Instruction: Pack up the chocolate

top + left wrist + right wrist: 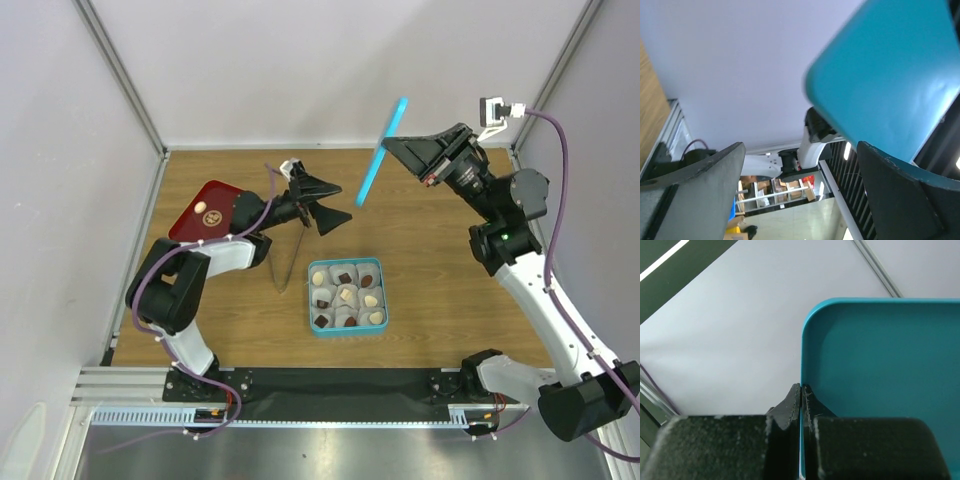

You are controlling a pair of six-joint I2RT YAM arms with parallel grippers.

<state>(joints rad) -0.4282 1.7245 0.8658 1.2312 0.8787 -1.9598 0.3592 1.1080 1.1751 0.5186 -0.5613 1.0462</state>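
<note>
Several chocolates, dark brown and cream, sit in white paper cups inside an open teal box (345,297) on the table. One cream chocolate (209,213) lies on a dark red tray (195,215) at the left. My right gripper (390,146) is shut on the rim of the teal lid (382,150) and holds it edge-on, high in the air. In the right wrist view the gripper (801,394) pinches the lid (880,365). My left gripper (335,203) is open and empty, raised and pointing toward the lid (890,75), which shows just above its right finger (905,195).
Thin metal tongs (290,255) lie on the wooden table between the red tray and the teal box. Grey walls enclose the table on three sides. The arm bases stand at the near edge.
</note>
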